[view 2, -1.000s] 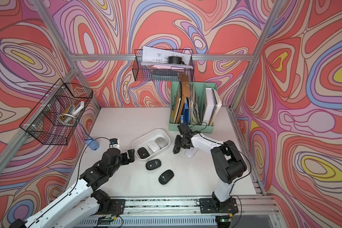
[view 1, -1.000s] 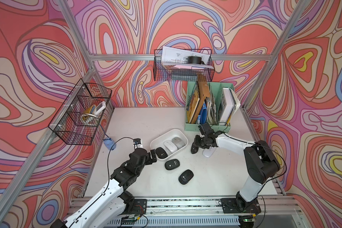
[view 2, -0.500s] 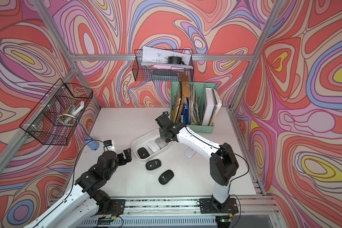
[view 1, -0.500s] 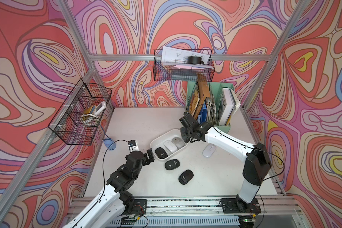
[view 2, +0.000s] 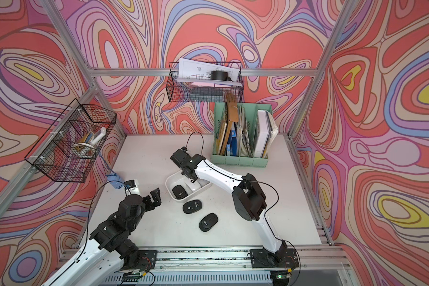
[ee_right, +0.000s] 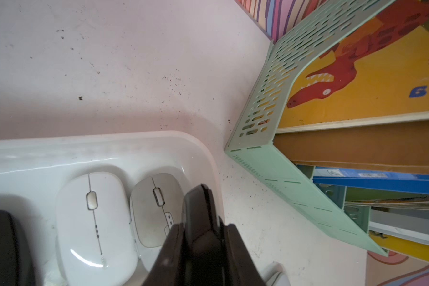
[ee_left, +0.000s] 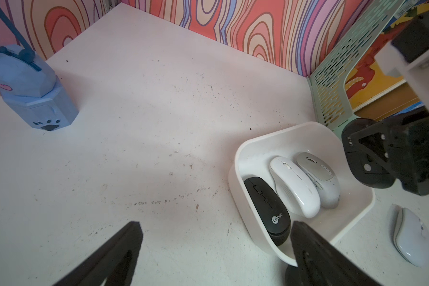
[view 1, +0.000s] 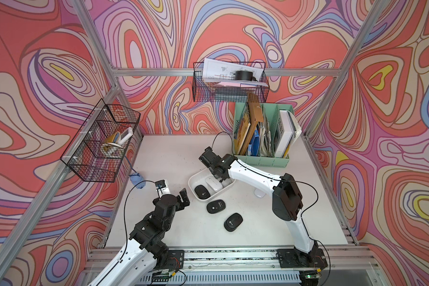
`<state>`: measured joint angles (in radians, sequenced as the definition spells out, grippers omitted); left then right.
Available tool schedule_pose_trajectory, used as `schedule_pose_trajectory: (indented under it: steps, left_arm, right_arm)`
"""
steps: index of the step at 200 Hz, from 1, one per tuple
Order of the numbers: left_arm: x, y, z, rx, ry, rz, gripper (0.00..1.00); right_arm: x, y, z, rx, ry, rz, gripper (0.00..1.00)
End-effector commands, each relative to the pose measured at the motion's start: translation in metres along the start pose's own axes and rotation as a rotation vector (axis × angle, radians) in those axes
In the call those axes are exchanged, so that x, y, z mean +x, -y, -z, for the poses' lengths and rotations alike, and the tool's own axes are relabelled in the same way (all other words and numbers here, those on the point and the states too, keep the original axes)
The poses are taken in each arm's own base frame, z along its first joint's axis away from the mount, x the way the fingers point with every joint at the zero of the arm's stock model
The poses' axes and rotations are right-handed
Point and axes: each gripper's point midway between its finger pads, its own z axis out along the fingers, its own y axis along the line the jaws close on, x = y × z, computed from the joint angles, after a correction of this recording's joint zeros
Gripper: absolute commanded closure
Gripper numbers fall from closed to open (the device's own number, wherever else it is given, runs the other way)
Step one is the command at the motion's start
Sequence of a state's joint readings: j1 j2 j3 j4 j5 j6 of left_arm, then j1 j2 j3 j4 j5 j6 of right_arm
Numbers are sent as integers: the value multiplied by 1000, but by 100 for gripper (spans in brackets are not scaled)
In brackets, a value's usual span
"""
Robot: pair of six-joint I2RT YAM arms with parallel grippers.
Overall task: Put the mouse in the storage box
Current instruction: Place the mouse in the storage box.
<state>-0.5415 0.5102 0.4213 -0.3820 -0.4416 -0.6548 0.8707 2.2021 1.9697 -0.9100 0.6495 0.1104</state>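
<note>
The walls [view 1: 233,29] swirled in coral red, lilac, cream, blue and yellow, outlined dark. The table [view 1: 174,153] was off-white with dark specks. At its centre, the storage box [ee_left: 278,138] was plain white; inside were a black mouse [view 1: 202,192], a white mouse [view 1: 213,183] and a pale grey mouse [ee_left: 315,170]. The held mouse [ee_right: 198,203] and the right gripper [ee_right: 203,226] were both black. Toward six o'clock, the loose mouse [view 1: 216,206] and the front mouse [view 1: 233,222] were black. At three o'clock, the lone mouse [view 1: 259,193] was white. At one o'clock, the file organizer [view 1: 270,162] was mint-green, its picture book [ee_right: 357,74] yellow with a red dinosaur. At nine o'clock, a figurine [ee_left: 35,99] was pale blue with dark paw prints.
</note>
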Motion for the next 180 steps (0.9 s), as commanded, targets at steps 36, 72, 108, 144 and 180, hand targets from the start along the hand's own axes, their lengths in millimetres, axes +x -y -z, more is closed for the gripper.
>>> schedule_pose_trajectory:
  steps: [36, 72, 108, 144, 180]
  left_arm:
    - [3, -11, -1, -44, 3, -7, 1]
    - [4, -12, -2, -49, 5, -8, 1]
    - [2, -12, -1, -52, 12, -11, 1]
    - [0, -10, -2, -47, 13, -7, 1]
    - [1, -6, -5, -58, -27, -19, 1]
  right_arm:
    - [8, 2, -22, 162, -67, 189, 80]
    - [10, -9, -35, 196, -91, 239, 78]
    - [11, -23, -42, 192, -98, 278, 70]
    - [6, -43, -36, 129, -79, 269, 52]
    - [-5, -52, -18, 5, -44, 161, 42]
